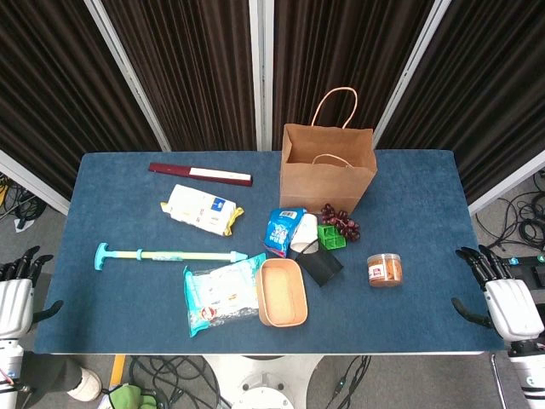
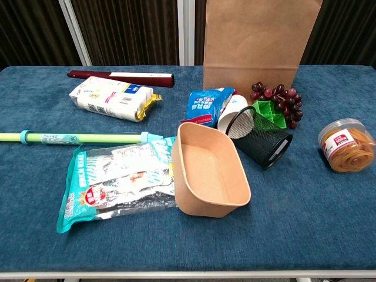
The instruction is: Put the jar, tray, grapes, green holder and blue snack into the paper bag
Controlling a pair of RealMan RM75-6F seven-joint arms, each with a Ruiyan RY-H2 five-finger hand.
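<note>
Beside the table, left hand (image 1: 15, 294) and right hand (image 1: 502, 298) (fingers (image 1: 477, 260) apart) hold nothing.

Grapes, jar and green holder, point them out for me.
grapes (image 2: 281, 100), chest view, middle of the bunch.
jar (image 2: 346, 144), chest view, its clear lid.
green holder (image 1: 331, 236), head view, its open top.

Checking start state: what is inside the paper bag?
Nothing visible inside the paper bag: head view shows only its dark opening and both handles; the bottom is hidden by its walls.

Head view overhead – chest view low, nearer; both share table (image 1: 128, 307).
</note>
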